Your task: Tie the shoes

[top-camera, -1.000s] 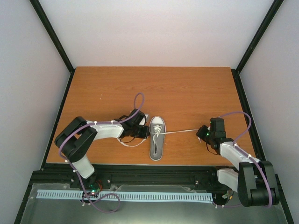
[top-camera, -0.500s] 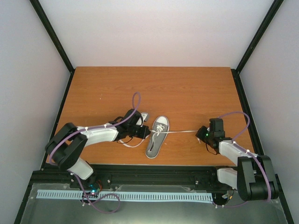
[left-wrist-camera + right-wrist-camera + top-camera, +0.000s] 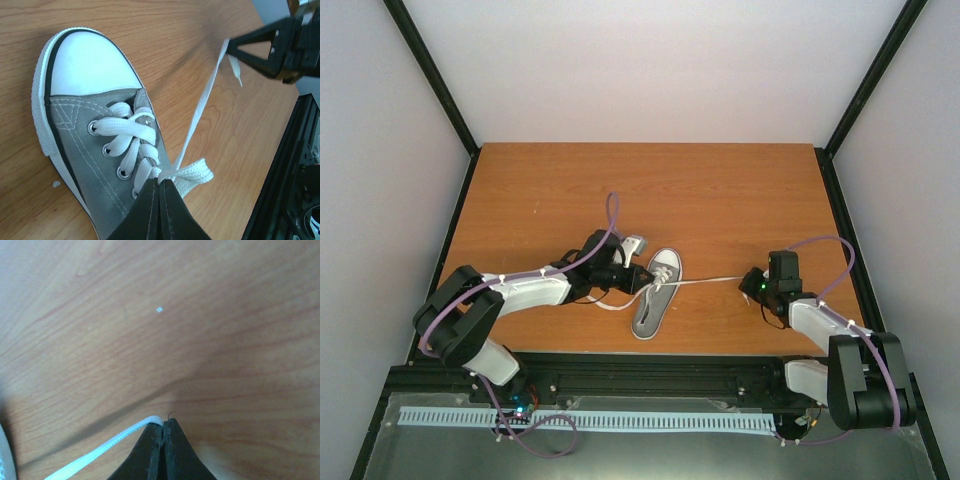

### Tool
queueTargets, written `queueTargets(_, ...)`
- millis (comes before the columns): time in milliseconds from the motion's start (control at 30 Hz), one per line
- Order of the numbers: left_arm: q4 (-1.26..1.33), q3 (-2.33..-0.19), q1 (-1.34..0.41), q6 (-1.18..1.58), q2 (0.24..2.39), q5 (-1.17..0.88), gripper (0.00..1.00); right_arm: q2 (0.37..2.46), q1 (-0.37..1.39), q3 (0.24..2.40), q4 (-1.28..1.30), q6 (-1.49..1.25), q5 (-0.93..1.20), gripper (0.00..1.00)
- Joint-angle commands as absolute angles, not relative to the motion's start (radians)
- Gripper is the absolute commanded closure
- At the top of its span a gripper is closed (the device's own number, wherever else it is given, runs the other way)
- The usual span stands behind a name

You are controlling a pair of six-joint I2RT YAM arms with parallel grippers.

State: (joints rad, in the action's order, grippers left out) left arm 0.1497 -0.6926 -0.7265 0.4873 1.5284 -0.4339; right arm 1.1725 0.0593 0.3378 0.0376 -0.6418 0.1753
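Midway along the brown wooden tabletop's [image 3: 720,190] near edge lies the small grey canvas sneaker [image 3: 655,300], its white toe cap pointing away. The left gripper [image 3: 159,184] is clenched on the white lace [image 3: 192,172] at the eyelets, and the right gripper [image 3: 162,424] pinches the lace's end toward the right edge (strand taut). The first knot looks cinched, with a loop in the left gripper; next, the right gripper's lace needs wrapping around the loop without slackening.

Lab enclosure: white walls [image 3: 650,70], black frame [image 3: 430,70]

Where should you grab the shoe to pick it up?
Probably the shoe by its heel rim, coming from the near edge of the table. That rim is a thin wall, easy to pinch, and nothing covers it. The toe cap is round and smooth, and the left gripper and right gripper are holding the laces.
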Motion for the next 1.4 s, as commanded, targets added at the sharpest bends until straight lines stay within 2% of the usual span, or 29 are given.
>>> queueTargets(0, 0.219, -0.717, -0.727, 0.448, 1.526, -0.460, 0.99, 1.235, 0.061, 0.487, 0.017, -0.591, 0.159, 0.97)
queueTargets(200, 0.233, -0.689, -0.727, 0.452, 1.495, -0.440, 0.99, 1.554, 0.230, 0.851, 0.033, -0.545, 0.186, 0.97)
queueTargets(300, 0.241, -0.671, -0.727, 0.457, 1.472, -0.419, 0.99, 1.737, 0.370, 1.102, 0.108, -0.505, 0.307, 0.97)
queueTargets(367, 0.248, -0.658, -0.727, 0.463, 1.451, -0.406, 0.99, 1.792, 0.439, 1.186, 0.103, -0.505, 0.401, 0.96)
queueTargets(400, 0.250, -0.652, -0.727, 0.465, 1.443, -0.400, 0.99, 1.793, 0.459, 1.195, 0.085, -0.517, 0.441, 0.93)
queueTargets(433, 0.249, -0.648, -0.727, 0.466, 1.438, -0.394, 0.99, 1.785, 0.470, 1.187, 0.064, -0.534, 0.471, 0.80)
queueTargets(500, 0.248, -0.643, -0.727, 0.469, 1.436, -0.390, 0.99, 1.749, 0.470, 1.136, 0.037, -0.546, 0.490, 0.49)
queueTargets(567, 0.258, -0.637, -0.727, 0.472, 1.442, -0.394, 0.99, 1.693, 0.467, 1.069, 0.052, -0.513, 0.435, 0.27)
queueTargets(667, 0.262, -0.640, -0.727, 0.471, 1.457, -0.407, 0.99, 1.600, 0.418, 0.923, 0.036, -0.492, 0.406, 0.19)
queueTargets(767, 0.258, -0.648, -0.727, 0.465, 1.464, -0.410, 0.99, 1.505, 0.379, 0.770, -0.068, -0.454, 0.487, 0.18)
queueTargets(833, 0.250, -0.654, -0.727, 0.461, 1.466, -0.411, 0.99, 1.460, 0.380, 0.697, -0.133, -0.396, 0.613, 0.18)
queueTargets(933, 0.247, -0.656, -0.727, 0.457, 1.469, -0.416, 0.99, 1.436, 0.395, 0.631, -0.209, -0.340, 0.812, 0.20)
queueTargets(1033, 0.246, -0.656, -0.727, 0.456, 1.472, -0.420, 0.99, 1.428, 0.420, 0.601, -0.237, -0.318, 0.865, 0.23)
queueTargets(1233, 0.248, -0.657, -0.727, 0.459, 1.474, -0.415, 0.99, 1.477, 0.451, 0.652, -0.195, -0.263, 0.875, 0.41)
queueTargets(1367, 0.245, -0.660, -0.727, 0.462, 1.479, -0.410, 0.99, 1.512, 0.481, 0.693, -0.154, -0.219, 0.900, 0.48)
